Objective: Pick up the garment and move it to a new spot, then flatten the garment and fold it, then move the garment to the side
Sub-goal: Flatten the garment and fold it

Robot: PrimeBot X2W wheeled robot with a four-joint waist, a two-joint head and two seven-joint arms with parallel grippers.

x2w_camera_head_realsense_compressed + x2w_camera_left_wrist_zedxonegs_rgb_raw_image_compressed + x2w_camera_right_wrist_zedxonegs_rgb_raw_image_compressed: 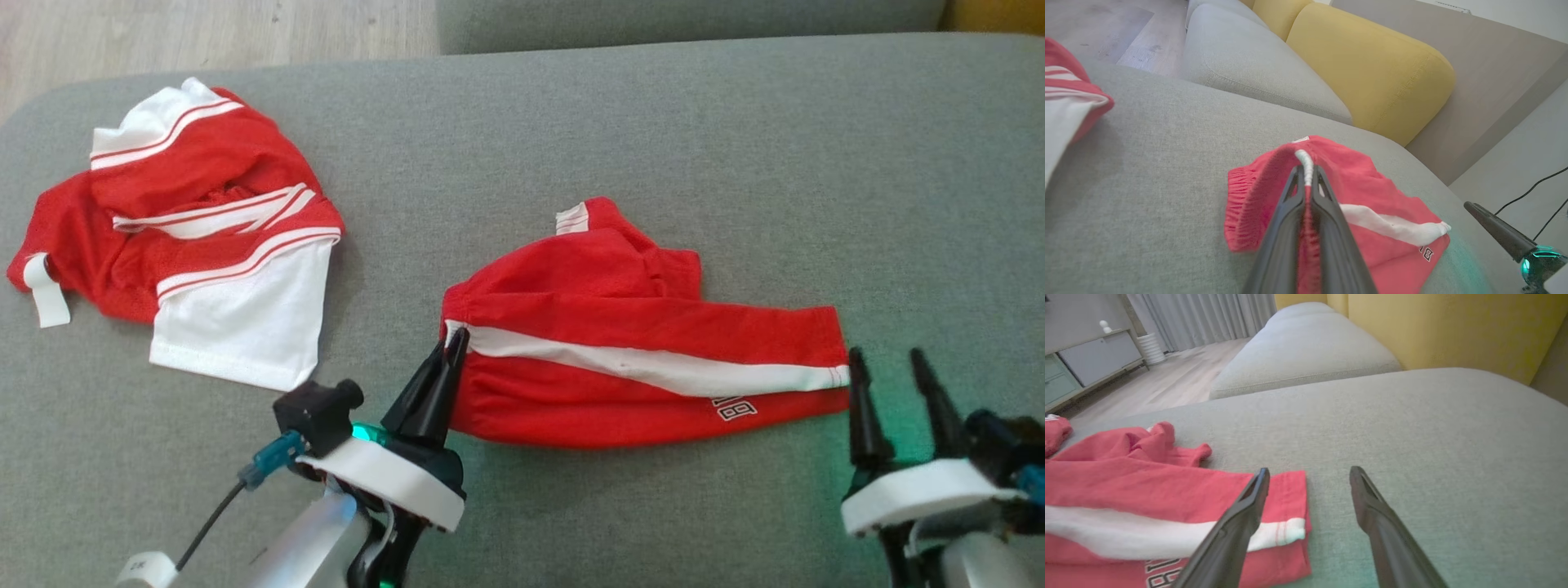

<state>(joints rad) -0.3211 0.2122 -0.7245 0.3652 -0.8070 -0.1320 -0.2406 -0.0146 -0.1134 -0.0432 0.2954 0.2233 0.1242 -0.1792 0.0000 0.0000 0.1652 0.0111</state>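
**Left gripper clamped on one end of the garment, right gripper open at the other**

The garment [637,327], red mesh shorts with a white stripe [653,367] running along their length, lies on the grey sofa seat [653,122]. It sits in the near middle of the seat, stretched out from left to right and partly flattened. Its far edge is bunched into folds. Small lettering [735,408] shows on the near side, close to the right hem.

The left gripper [453,339] is at the garment's left end. Its jaws are pressed together on the gathered edge where the white stripe begins. In the left wrist view the fabric [1372,183] rises into a small ridge between the two fingers of the left gripper [1307,168].

The right gripper [886,355] is at the garment's right end with its jaws well apart, holding nothing. In the right wrist view one finger of the right gripper [1310,471] stands over the hem corner of the garment [1147,486], and the other is over bare seat.

A second garment [188,237], red and white with stripes, lies crumpled at the far left of the seat, well apart from the first. A yellow cushion [1372,73] stands beyond the seat, and wooden floor [163,33] shows at the far left.
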